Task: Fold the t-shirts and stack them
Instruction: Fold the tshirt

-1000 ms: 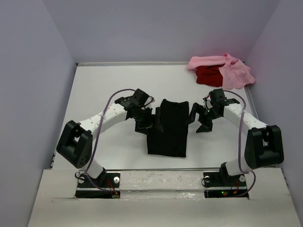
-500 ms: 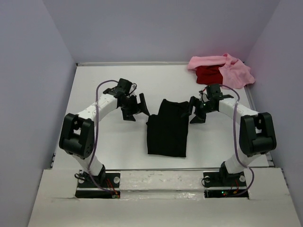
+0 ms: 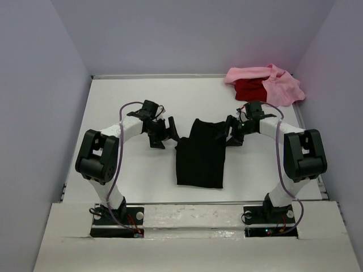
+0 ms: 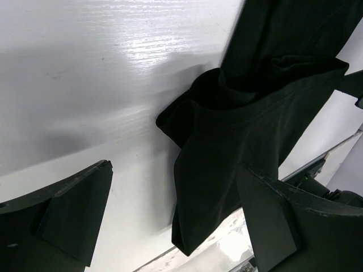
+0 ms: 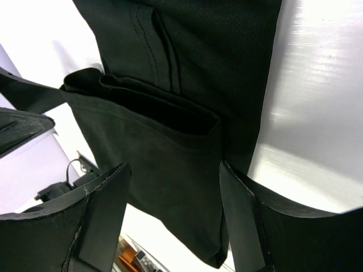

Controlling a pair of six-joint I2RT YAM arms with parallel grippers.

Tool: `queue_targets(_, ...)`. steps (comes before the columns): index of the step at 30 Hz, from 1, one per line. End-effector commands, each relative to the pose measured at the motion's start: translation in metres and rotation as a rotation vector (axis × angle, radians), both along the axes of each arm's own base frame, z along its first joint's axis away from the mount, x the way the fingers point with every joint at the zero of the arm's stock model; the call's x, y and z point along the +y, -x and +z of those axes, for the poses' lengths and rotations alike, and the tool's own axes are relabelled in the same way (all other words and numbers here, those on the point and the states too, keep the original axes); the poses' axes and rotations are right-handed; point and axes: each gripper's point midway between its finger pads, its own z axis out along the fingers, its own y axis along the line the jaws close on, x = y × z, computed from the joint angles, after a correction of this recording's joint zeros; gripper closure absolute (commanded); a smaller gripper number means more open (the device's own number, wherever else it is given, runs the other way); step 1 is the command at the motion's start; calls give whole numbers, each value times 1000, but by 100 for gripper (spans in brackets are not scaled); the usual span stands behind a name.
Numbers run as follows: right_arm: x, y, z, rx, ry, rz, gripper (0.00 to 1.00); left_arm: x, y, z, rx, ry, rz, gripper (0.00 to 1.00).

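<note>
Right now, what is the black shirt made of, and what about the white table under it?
Black t-shirt: looks like soft knit cloth with a matte finish. It folds and droops, and a fine weave shows up close.
Table: a hard white board with a glossy finish. Light glares off it, and faint wood-like grain lines show. I cannot tell whether it is painted wood or laminate.

**Top view.** Bright, even, diffuse light falls from above. The white table (image 3: pixel 136 96) carries only faint, soft shadows beneath the arms, and focus is sharp throughout. The black t-shirt (image 3: pixel 199 156) renders as a dark mass with little fold detail.

**Left wrist view.** A broad glare patch and a soft grey shadow band lie on the bare table. The fingers (image 4: pixel 71 215) of the left gripper (image 4: pixel 174 167) are underexposed.

**Right wrist view.** Glare streaks the bare table, and the cloth weave is crisp.
</note>
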Motion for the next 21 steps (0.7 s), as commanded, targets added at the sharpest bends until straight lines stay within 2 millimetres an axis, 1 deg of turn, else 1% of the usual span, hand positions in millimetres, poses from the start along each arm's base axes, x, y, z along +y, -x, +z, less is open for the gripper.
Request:
queue_targets(1,8,-14,8,-67,-33,16,30,-10,0,0,-21,59,-24,1)
queue_targets(6,7,-14,0,-60,-26,21,30,-14,-2,-4,-42,82,-25,1)
queue_targets(10,7,-16,-2,-62,-20,22,31,-18,-8,0,-62,113,-18,1)
queue_targets(14,5,-13,-10,-46,-7,23,30,-25,-12,5,-71,127,-25,1)
queue_targets(17,4,-11,-14,-44,-1,24,32,-29,-13,6,-69,137,-28,1)
queue_targets(21,4,-10,-19,-38,-2,19,34,-39,-7,5,-58,161,-43,2)
